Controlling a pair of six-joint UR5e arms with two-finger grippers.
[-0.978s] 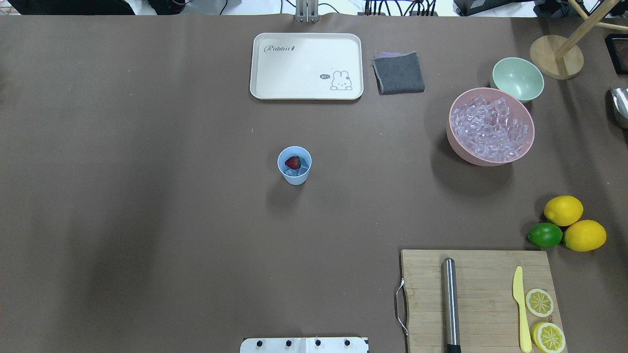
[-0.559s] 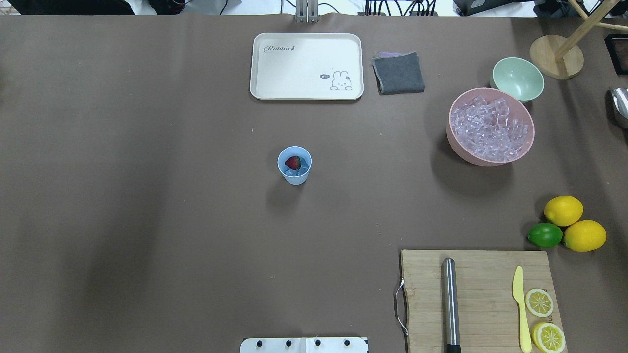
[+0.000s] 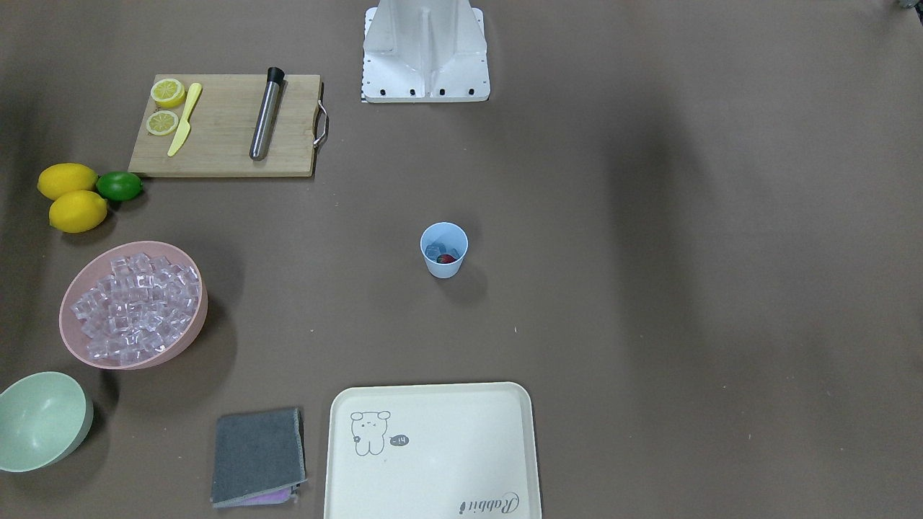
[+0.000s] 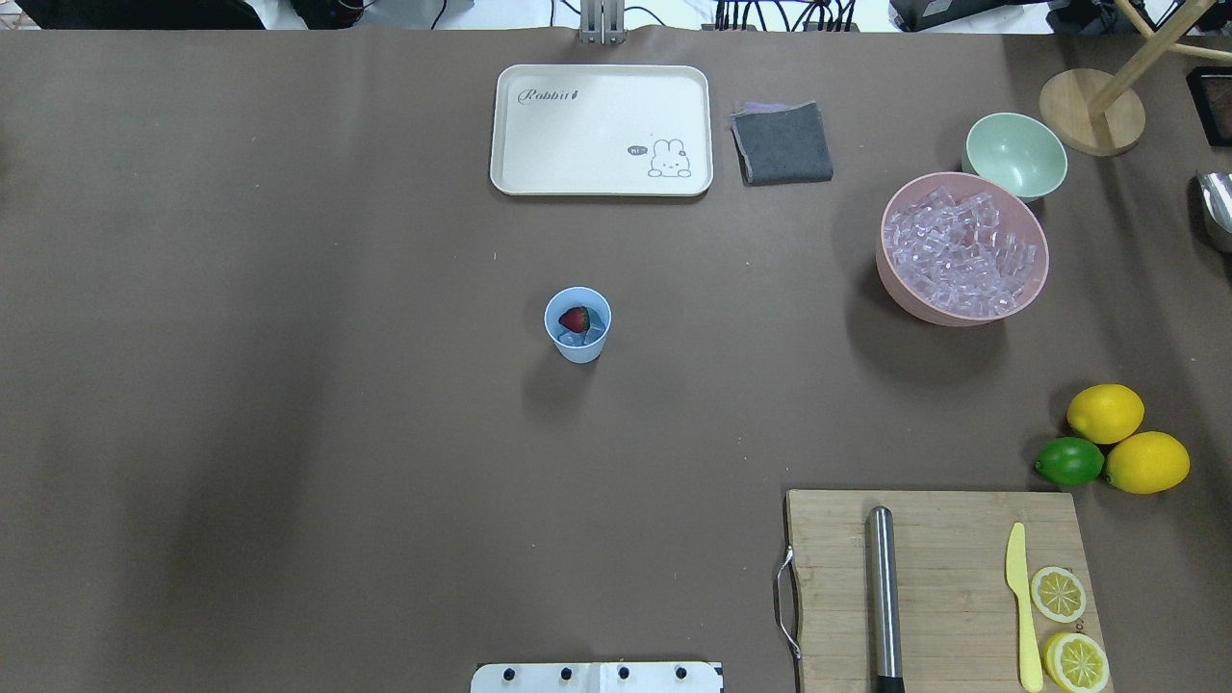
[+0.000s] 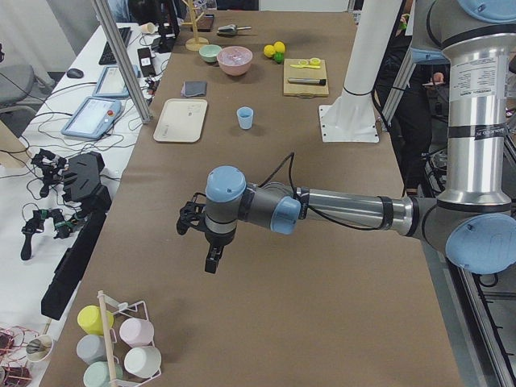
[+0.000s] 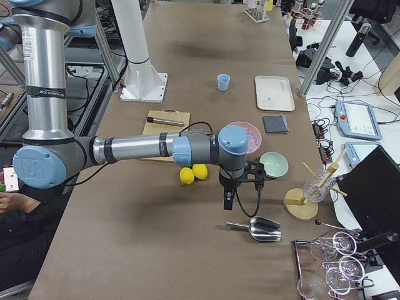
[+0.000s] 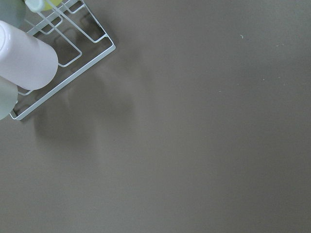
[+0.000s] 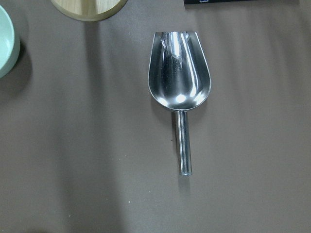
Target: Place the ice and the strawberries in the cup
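Once filled, cup [image 4: 580,352]: leave standing, no bumps.
Strawberry [image 4: 575,320]: on ice cubes [image 4: 595,332] inside.
Left gripper [image 5: 211,264], right gripper [image 6: 228,203]: park well away; open or closed, cannot tell.

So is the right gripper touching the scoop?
Apart. The exterior right view shows the right gripper hanging above and beside the scoop, with a clear gap between them; the right wrist view shows the scoop lying alone.

Left arm [image 5: 339,211], right arm [image 6: 137,148]: silver tubes, grey joint housings, light-blue round caps. Black cable looped beside each wrist. Left gripper [image 5: 211,260], right gripper [image 6: 228,201]: black. White column [image 5: 367,48] on white plate [image 3: 425,85]; four black screws [image 3: 412,92] along plate edge.
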